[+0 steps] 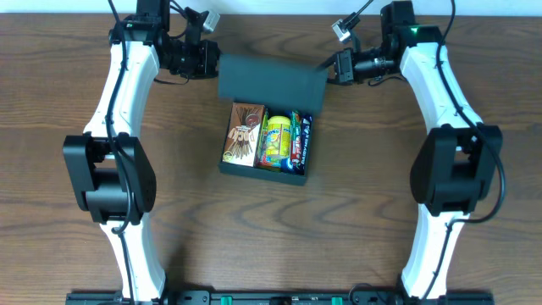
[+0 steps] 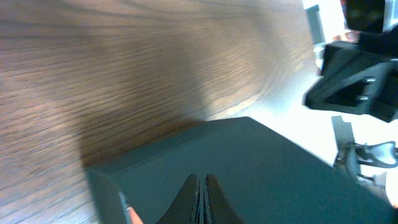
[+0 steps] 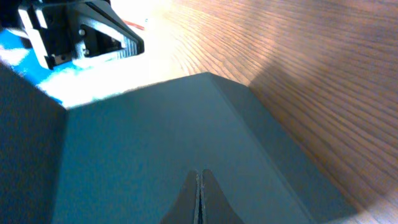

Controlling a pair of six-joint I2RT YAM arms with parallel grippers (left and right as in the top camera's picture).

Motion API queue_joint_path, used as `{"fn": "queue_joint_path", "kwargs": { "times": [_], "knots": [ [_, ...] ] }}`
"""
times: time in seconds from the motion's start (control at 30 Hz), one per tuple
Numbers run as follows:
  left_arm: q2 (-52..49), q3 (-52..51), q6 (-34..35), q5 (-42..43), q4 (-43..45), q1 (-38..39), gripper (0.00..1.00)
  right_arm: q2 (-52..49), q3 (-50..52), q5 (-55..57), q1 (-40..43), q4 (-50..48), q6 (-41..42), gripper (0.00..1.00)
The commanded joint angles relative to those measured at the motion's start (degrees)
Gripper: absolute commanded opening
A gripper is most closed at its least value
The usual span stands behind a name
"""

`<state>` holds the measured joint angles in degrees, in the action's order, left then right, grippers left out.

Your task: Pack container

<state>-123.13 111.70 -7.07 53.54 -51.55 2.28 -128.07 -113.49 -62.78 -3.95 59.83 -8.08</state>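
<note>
The container [image 1: 261,173], a dark teal box, lies at the table's middle with its flap lid [image 1: 271,81] raised over its far half. Inside lie a brown packet [image 1: 244,133], a yellow-green packet [image 1: 275,140] and a dark blue packet [image 1: 299,141]. My left gripper [image 1: 210,61] is shut at the lid's left end. My right gripper [image 1: 333,68] is shut at its right end. In the left wrist view the closed gripper [image 2: 202,182] rests over the lid [image 2: 261,168]. In the right wrist view the closed gripper [image 3: 198,177] points onto the lid [image 3: 143,143]. Nothing shows between either pair of jaws.
Brown wooden table [image 1: 356,220] surrounds the box. Both white arms stand at the sides, the left arm [image 1: 110,161] and the right arm [image 1: 453,161]. The table's far edge [image 1: 271,8] is well behind the lid.
</note>
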Motion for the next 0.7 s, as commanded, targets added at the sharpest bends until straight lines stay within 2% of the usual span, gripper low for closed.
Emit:
{"fn": "queue_joint_path", "kwargs": {
  "times": [0.0, 0.27, 0.43, 0.67],
  "knots": [
    [3.0, 1.0, -2.7, -4.5, -1.3, -0.2, 0.06, 2.9, -0.1, 2.6, -0.5, 0.8, -2.6, 0.01],
    [4.8, 1.0, -3.9, -10.4, -4.8, -0.5, 0.06, 5.9, -0.1, 10.8, -0.5, 4.5, -2.7, 0.01],
    [6.3, 1.0, -9.6, -11.5, -9.2, -0.3, 0.06, 9.4, -0.1, 17.1, -0.6, 7.8, -1.6, 0.01],
    [6.3, 0.9, -18.8, -14.2, -19.0, 2.2, 0.06, 17.7, -0.1, 29.2, -1.5, 11.7, 5.5, 0.01]
  ]
}}
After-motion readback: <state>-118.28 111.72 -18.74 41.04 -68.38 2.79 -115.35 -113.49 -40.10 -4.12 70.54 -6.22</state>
